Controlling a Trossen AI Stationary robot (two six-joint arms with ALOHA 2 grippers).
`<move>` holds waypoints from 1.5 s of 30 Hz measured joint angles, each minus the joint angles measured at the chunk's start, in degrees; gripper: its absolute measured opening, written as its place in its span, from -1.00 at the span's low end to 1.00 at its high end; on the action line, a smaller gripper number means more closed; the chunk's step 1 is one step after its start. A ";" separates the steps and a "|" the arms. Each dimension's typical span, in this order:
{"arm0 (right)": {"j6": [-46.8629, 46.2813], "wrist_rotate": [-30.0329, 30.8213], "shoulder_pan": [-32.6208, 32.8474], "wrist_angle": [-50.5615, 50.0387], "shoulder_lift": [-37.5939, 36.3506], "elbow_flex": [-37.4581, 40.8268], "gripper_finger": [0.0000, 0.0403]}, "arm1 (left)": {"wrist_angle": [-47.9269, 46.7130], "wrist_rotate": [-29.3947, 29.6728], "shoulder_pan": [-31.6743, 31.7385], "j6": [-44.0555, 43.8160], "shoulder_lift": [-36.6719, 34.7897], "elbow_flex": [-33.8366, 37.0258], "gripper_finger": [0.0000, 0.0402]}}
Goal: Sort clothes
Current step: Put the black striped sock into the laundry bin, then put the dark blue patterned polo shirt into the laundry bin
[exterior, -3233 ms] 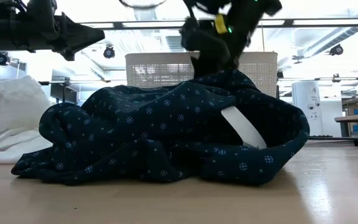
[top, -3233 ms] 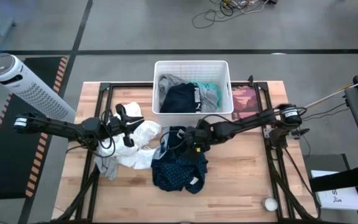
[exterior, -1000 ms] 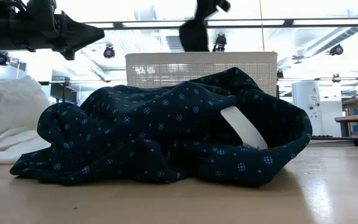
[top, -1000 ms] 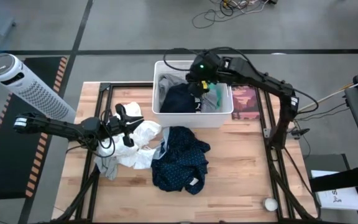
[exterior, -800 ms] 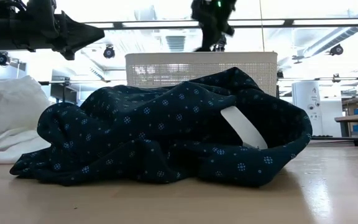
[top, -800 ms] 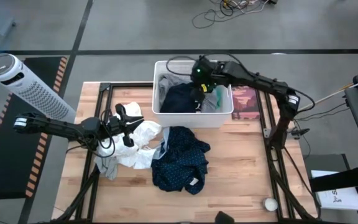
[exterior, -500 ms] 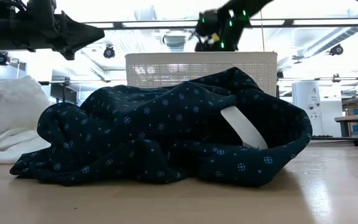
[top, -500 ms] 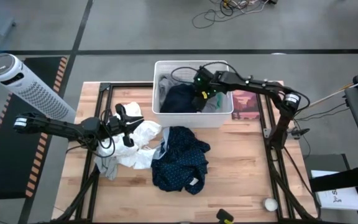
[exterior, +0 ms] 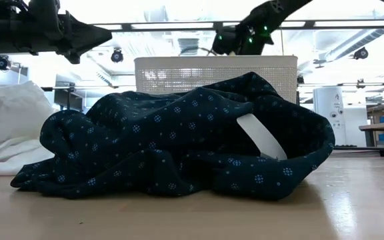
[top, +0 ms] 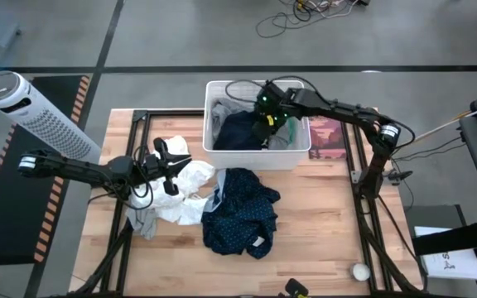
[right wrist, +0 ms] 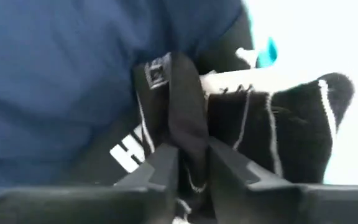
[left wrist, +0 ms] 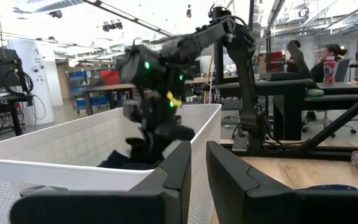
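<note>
Reaching into the far basket (top: 219,89), the right claw (top: 265,118) pinches a black garment (right wrist: 185,134) above sorted dark clothes (top: 238,132), while dotted (top: 238,211) and white (top: 185,186) garments remain on the worktop (top: 321,240) beside the nearly closed, empty left claw (top: 170,156).

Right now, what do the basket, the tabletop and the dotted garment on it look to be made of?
Basket: looks like white moulded plastic, matte, its walls perforated in a fine grid. Tabletop: pale wood in joined strips, smooth with a slight sheen. Dotted garment: soft dark navy fabric with small printed dots, lying in loose folds; probably a thin woven cloth.
</note>
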State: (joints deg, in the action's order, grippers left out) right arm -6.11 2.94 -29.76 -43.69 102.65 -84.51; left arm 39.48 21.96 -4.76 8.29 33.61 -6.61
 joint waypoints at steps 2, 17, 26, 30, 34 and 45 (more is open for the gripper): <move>0.02 0.02 0.24 -0.93 0.00 -3.12 -0.58 | -0.02 0.00 -0.01 0.00 0.02 0.00 -0.81; 3.72 0.11 9.58 -19.34 -0.09 -36.33 0.07 | -0.07 0.00 -0.01 0.37 0.02 0.00 -0.81; 3.30 0.49 23.89 -26.90 -0.04 -40.34 0.09 | -0.07 0.00 0.01 0.31 0.02 0.00 -0.81; 0.70 1.49 30.62 -25.30 -0.09 -36.65 0.14 | -0.07 0.00 0.01 0.28 0.01 0.00 -0.81; -2.57 2.99 36.73 -20.41 0.13 -30.99 0.22 | -0.09 0.00 -0.01 0.26 0.00 0.00 -0.81; -9.32 4.74 43.90 -6.44 3.88 -18.10 0.47 | -0.04 -0.02 -0.01 0.22 0.00 -0.02 -0.81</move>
State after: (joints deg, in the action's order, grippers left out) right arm -15.43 7.68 14.14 -50.14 106.53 -102.61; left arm 39.44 21.93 -4.78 8.51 33.61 -6.63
